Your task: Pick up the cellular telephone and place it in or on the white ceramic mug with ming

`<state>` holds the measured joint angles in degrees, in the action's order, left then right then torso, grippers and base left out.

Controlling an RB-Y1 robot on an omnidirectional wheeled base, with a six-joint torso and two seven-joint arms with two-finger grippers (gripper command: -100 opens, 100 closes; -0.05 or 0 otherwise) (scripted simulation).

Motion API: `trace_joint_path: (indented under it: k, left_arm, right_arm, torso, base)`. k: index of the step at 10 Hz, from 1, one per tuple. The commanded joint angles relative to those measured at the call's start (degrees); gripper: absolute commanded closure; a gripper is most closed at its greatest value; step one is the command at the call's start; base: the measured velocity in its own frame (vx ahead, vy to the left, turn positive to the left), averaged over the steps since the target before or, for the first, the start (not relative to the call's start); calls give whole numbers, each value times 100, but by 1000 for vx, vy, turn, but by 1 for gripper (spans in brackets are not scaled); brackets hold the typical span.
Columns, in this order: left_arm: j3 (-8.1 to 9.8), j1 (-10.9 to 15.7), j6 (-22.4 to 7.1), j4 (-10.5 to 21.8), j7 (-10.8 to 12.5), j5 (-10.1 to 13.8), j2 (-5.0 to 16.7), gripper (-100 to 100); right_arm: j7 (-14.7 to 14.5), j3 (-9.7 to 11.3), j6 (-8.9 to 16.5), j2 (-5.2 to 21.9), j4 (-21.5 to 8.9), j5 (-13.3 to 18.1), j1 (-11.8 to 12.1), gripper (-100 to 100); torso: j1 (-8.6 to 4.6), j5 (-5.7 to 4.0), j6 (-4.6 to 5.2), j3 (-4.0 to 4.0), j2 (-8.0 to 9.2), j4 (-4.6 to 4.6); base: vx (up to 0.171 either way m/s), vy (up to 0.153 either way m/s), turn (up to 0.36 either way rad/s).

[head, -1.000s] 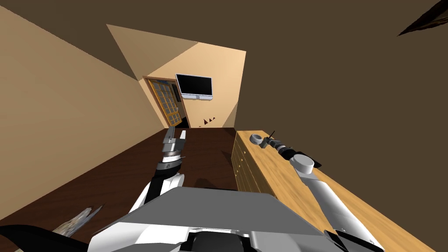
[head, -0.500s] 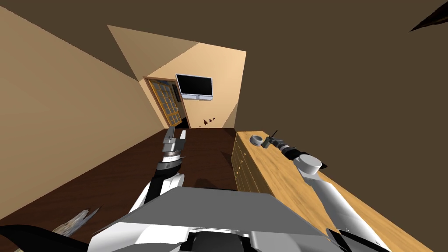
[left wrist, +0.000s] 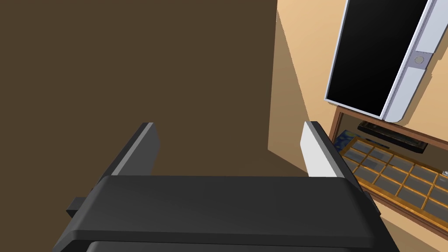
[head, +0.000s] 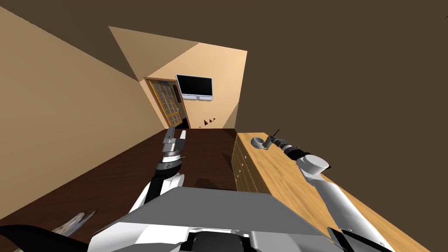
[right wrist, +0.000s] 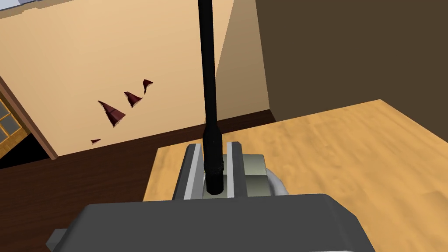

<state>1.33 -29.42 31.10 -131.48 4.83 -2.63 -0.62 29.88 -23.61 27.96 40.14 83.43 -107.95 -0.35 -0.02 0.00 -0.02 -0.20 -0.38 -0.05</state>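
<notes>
Your right gripper (right wrist: pixel 213 152) pinches the phone (right wrist: pixel 256 173) narrowly at the base of its antenna (right wrist: pixel 207 78), with the mug (head: pixel 258 141) just beyond its fingertips; the phone looks light, stiff and slick, so trust the body, not the thin antenna.

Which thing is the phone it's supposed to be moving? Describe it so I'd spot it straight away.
Find the long wooden chest of drawers on the robot's right. Near its far end, the right gripper is shut on the phone, close beside a white mug. Unlike the round mug, the phone is a small grey block with a thin black antenna sticking out.
</notes>
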Motion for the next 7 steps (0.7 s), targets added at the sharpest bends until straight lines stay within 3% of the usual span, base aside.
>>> trace_joint_path:
  k: [1, 4, 5, 6, 7]
  left_arm:
    - [0, 0, 0, 0, 0, 0, 0, 0]
    - [0, 0, 0, 0, 0, 0, 0, 0]
    - [0, 0, 0, 0, 0, 0, 0, 0]
    - [0, 0, 0, 0, 0, 0, 0, 0]
    - [0, 1, 0, 0, 0, 0, 0, 0]
  right_arm:
    - [-84, -48, 94, 2, -26, -171, 3, 100]
    - [-272, -142, 299, -17, -130, -522, -22, 100]
    - [-211, -123, 235, -6, -95, -443, -10, 100]
    - [-223, -126, 249, -7, -96, -457, -15, -100]
    - [-221, -127, 249, -5, -90, -457, -20, -100]
  torso:
    - [0, 0, 0, 0, 0, 0]
    - [2, -2, -16, -22, -34, -11]
    - [5, -2, -18, -29, -45, -15]
    - [5, -3, -15, -21, -26, -14]
    - [0, -8, -14, -14, -12, -13]
  base:
    - [81, -9, 23]
    - [118, -9, 41]
    - [59, -4, 15]
    - [12, -1, 2]
    - [0, 0, 0]
